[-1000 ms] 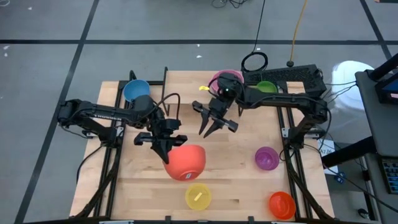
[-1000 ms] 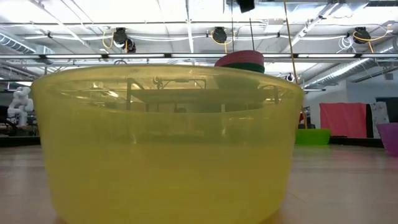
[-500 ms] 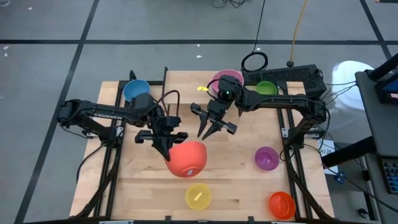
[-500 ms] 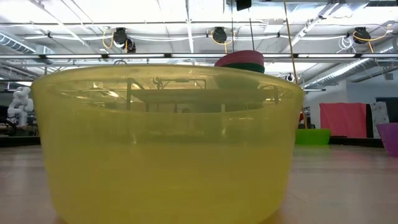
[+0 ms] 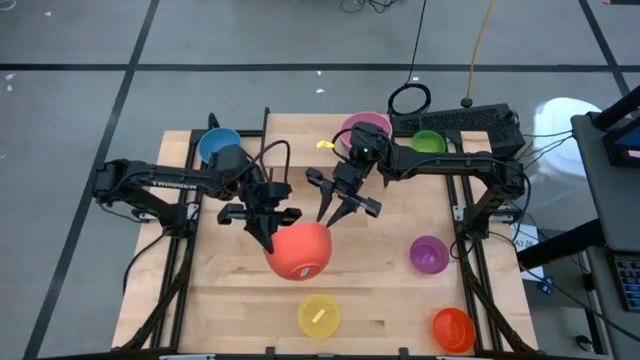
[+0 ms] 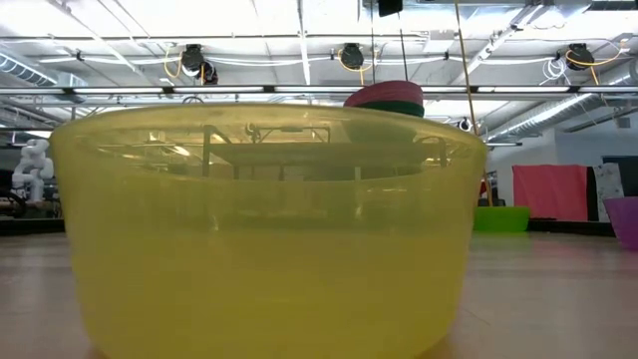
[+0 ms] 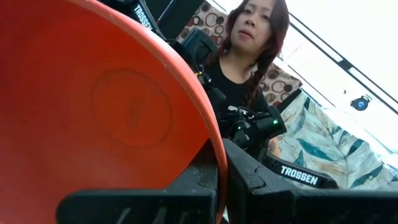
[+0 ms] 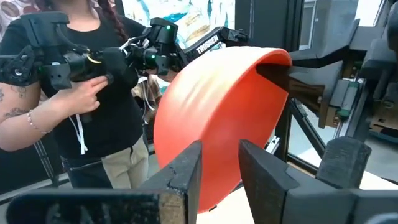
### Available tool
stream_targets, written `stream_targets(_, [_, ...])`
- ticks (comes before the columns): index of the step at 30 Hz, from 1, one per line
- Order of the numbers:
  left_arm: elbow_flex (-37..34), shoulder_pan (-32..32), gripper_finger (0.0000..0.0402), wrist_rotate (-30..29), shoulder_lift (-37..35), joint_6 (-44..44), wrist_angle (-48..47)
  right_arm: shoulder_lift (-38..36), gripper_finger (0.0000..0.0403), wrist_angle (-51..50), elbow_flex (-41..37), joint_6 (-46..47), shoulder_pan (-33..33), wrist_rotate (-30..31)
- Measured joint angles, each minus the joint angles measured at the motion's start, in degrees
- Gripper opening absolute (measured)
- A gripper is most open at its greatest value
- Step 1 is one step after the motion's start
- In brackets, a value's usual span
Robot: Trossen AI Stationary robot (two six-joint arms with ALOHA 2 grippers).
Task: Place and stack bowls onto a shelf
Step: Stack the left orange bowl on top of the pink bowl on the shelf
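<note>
While the left tool [image 5: 266, 232] is pinching the rim of the red bowl [image 5: 299, 253], it is holding that bowl off the desk [image 5: 390, 290] near the middle, tipped on its side with the underside facing the near edge. In the left wrist view the rim is sitting between the two dark fingers [image 7: 249, 177], which explains the tilted carry: an edge grip lets the bowl hang from one side.

The right tool [image 5: 340, 205] is hovering just beside the red bowl, on its far side, with its fingers spread. It appears to be waiting either to take the bowl over or to steady it; which, the frames do not settle.

The shelf [image 5: 455, 120] is standing at the far middle of the desk, mostly in plain view. A pink bowl [image 5: 350, 125] and a green bowl [image 5: 428, 140] are sitting at the far edge by it; the low view shows pink stacked on a dark green or teal bowl [image 6: 394, 107].

A blue bowl [image 5: 217, 145] is resting far left, a purple bowl [image 5: 428, 254] right of centre, an orange bowl [image 5: 452, 328] near right. The yellow bowl [image 5: 319, 316] at the near edge is holding a small pale scrap; the other bowls whose insides show look empty.

A person [image 8: 81, 93] is standing at the near side of the desk, holding control handles.
</note>
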Motion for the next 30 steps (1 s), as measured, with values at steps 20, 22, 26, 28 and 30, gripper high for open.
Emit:
stream_targets(20, [0.0,1.9,0.0005,0.2,0.0,2.2,-0.1,0.2,0.0100,-0.1,0.0,-0.1,1.8,-2.6])
stream_targets(22, [0.0,2.2,0.0005,0.3,0.0,2.6,-0.1,0.2,0.0100,0.0,0.0,-0.6,1.9,-2.6])
stream_targets(26, [0.0,2.3,0.0005,0.3,0.0,3.5,-0.1,0.2,0.0095,0.0,0.0,-1.3,1.8,-2.8])
stream_targets(28, [0.0,2.3,0.0005,0.3,0.0,4.1,-0.2,0.2,0.0086,-0.1,0.0,-1.3,1.9,-2.8])
stream_targets(30, [0.0,2.5,0.0005,0.3,0.0,4.5,-0.3,0.2,0.0074,-0.5,0.0,-1.3,2.1,-2.8])
